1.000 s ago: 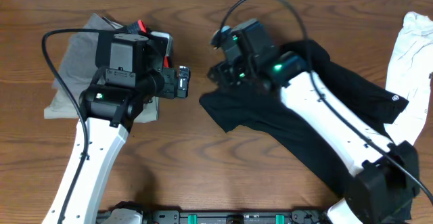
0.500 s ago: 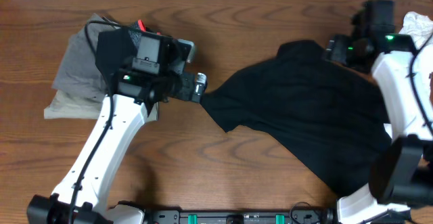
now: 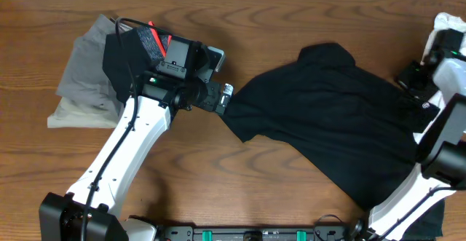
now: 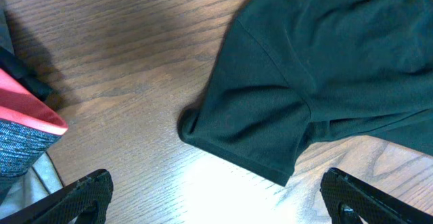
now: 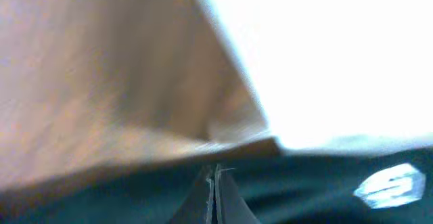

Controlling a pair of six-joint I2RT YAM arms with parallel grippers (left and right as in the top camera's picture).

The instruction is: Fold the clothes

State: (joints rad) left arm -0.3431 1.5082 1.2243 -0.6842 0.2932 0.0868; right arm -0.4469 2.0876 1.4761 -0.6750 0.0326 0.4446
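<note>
Now the large black short-sleeved T-shirt (image 3: 328,117) is lying spread across the brown wooden bench (image 3: 255,190); the right fingers (image 5: 226,207), swung to its far edge, are pressing shut there, the left fingers (image 4: 84,193) hovering wide open at the sleeve (image 4: 250,129), suggesting flattening is continuing.

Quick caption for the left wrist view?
Open left gripper hovers over the black T-shirt's sleeve on the wooden table.
</note>
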